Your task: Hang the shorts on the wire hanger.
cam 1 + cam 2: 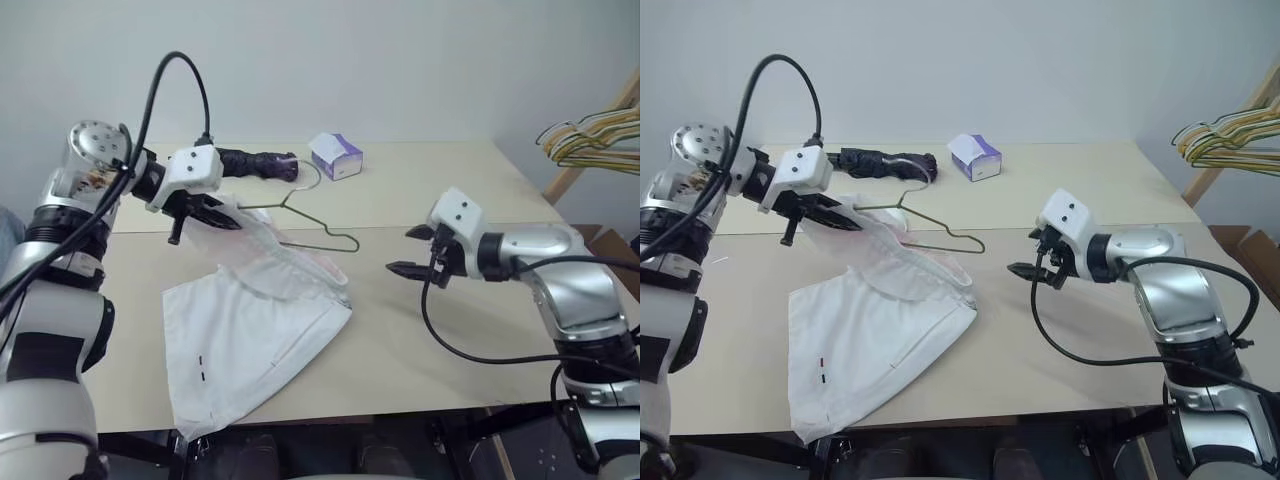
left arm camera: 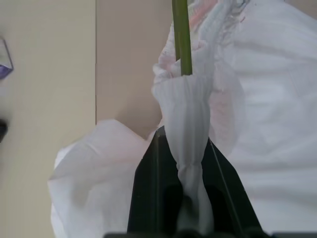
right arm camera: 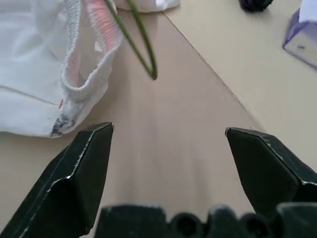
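My left pincer (image 1: 222, 217) is clamped on the waist of the shorts (image 1: 255, 335), holding it up with the wire hanger (image 1: 318, 226) poking inside. The rest lies on the bench (image 1: 450, 330). My right pincer (image 1: 412, 251) is wide apart and empty. If I tug, the hanger could slip out.

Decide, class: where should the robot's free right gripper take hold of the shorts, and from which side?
Probably the gathered waistband of the shorts near the hanger, approached from the robot's right. That thick rim stands up off the table, facing the open right gripper; the left gripper already pinches the far end.
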### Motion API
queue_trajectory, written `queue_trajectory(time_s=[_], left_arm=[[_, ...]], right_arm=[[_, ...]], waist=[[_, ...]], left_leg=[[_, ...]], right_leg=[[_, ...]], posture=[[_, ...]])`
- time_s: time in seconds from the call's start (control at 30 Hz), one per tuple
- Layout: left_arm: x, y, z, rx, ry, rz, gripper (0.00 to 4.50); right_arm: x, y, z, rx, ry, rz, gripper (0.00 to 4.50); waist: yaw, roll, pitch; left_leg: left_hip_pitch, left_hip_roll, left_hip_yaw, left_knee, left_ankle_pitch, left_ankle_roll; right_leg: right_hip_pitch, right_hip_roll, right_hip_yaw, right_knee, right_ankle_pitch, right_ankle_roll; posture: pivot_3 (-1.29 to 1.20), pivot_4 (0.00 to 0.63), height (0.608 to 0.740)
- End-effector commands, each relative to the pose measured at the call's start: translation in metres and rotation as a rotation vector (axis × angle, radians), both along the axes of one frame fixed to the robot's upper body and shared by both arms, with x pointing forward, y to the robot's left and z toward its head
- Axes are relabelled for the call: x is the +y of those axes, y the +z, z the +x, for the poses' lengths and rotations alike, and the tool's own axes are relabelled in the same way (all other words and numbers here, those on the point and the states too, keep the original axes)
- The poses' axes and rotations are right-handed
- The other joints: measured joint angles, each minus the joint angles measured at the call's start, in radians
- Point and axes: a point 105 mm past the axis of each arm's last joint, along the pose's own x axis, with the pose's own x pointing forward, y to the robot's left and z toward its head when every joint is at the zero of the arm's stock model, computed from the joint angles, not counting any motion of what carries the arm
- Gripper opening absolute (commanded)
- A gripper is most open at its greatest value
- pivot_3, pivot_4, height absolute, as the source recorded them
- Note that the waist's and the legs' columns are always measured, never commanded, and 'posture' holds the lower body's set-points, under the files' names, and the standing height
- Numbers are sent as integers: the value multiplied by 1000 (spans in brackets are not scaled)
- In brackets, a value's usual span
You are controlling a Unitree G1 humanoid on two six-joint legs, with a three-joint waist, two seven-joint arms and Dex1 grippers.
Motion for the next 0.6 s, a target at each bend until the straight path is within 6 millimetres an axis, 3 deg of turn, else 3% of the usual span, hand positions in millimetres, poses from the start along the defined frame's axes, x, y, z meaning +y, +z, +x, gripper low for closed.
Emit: queue_trajectory(time_s=[0.03,0.2,0.3,0.43,0.6], left_arm=[[-2,25,2,-71,-7,-26,0],[0,27,3,-86,4,-22,0],[0,29,3,-92,6,-30,0],[2,30,2,-96,14,-39,0],[7,31,2,-102,27,-38,0]], right_arm=[[20,-20,-4,69,2,72,4299],[57,-44,-7,166,40,220,4299],[71,-55,-3,207,36,262,3768],[82,-57,-1,245,42,333,2384],[81,-61,4,269,4,347,503]], waist=[[-4,0,0],[-5,0,0],[-3,-3,-1],[3,-3,-1],[5,-3,-1]], left_leg=[[0,0,0,0,0,0],[-1,-1,0,0,0,0],[0,0,-1,0,0,0],[0,0,-1,0,0,0],[-1,0,-1,0,0,0]], right_leg=[[0,0,0,0,0,0],[-1,0,1,1,0,0],[0,0,0,1,0,0],[0,0,0,1,0,0],[0,0,0,1,0,0]], posture=[[3,0,740],[24,0,740],[32,0,740],[39,0,740],[47,0,740]])
